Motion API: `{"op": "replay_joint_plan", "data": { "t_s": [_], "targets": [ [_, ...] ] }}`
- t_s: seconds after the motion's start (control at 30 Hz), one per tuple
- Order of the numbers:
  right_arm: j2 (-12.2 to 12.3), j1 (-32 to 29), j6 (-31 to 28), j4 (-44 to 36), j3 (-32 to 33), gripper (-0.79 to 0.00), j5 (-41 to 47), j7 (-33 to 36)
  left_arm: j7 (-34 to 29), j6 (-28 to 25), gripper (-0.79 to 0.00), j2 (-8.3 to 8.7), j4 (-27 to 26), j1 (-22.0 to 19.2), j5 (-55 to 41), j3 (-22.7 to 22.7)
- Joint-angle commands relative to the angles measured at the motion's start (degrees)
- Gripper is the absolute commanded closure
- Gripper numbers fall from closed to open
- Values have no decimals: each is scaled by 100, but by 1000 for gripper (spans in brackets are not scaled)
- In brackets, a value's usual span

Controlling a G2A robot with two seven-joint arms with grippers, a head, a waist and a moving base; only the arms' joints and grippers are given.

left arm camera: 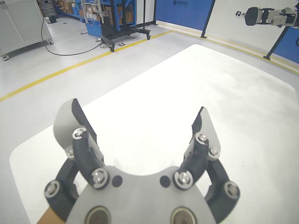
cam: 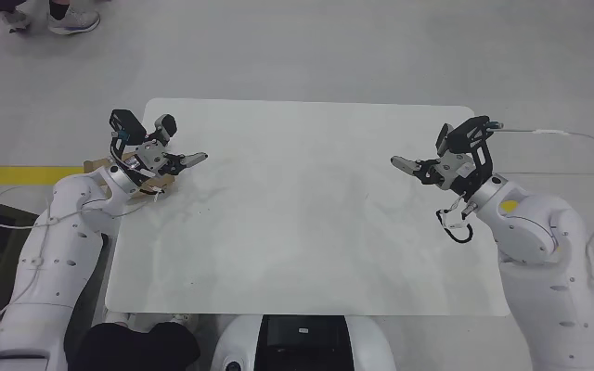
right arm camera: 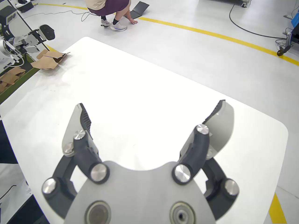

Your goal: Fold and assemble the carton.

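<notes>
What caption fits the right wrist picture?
Open right gripper over the white table; brown carton lies at the table's opposite edge.

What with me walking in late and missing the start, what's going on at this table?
Nothing is being handled yet. A brown carton lies unassembled at one edge of the white table, close by the robot's left arm. The left tool is open and empty above that end of the table, and the right tool is open and empty above the opposite end. Folding has not begun.
</notes>
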Motion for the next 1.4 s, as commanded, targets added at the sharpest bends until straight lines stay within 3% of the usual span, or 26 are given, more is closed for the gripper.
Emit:
{"op": "replay_joint_plan", "data": {
  "t_s": [0.0,0.7,0.8,0.9,1.1,1.37],
  "targets": [
    [0,0,0,0,0,-785,0,0,0,0,-785,0,0,0,0,0],
    [0,0,0,0,0,-784,0,0,0,0,-785,0,0,0,0,0],
    [0,0,0,0,0,-785,0,0,-44,431,-785,-3,-108,121,-67,-98],
    [0,0,0,0,0,-785,0,0,-235,529,-785,14,-158,204,-328,-256],
    [0,0,0,0,0,-785,0,0,-1165,117,-785,73,138,156,-1569,-598],
    [0,0,0,0,0,-785,0,0,-3339,-48,-785,167,1141,-462,-3497,-770]
  ]
}}
